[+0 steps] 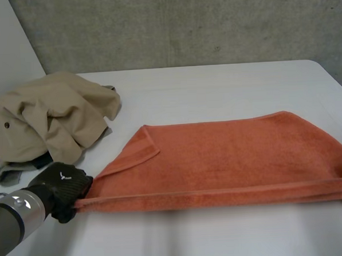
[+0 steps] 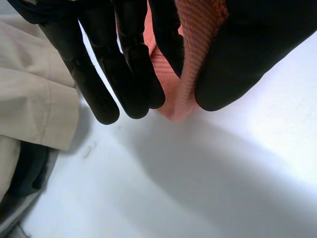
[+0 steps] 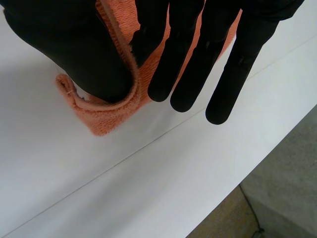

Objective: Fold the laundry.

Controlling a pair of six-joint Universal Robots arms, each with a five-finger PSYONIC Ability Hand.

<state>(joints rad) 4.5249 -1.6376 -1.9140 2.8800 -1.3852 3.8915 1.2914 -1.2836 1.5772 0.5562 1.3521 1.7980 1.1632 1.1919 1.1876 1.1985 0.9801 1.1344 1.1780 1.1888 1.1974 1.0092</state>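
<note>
Left wrist view: towel (image 2: 198, 34) corner inside left hand (image 2: 257, 44).

White counter (image 1: 214, 85): smooth, matte, spans scene left to right; far edge straight, far-right corner rounded. Grey concrete wall (image 1: 183, 24) behind far edge, mottled. Plain white panel (image 1: 3, 45) at far left, meeting wall. Grey floor (image 3: 282, 198) beyond counter's right edge.

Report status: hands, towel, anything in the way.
Both pinching: left hand on orange towel near-left corner, right hand on near-right corner. Near edge taut, far-left corner flipped over. Nearby: beige garment pile beside left hand, apart from towel.
</note>
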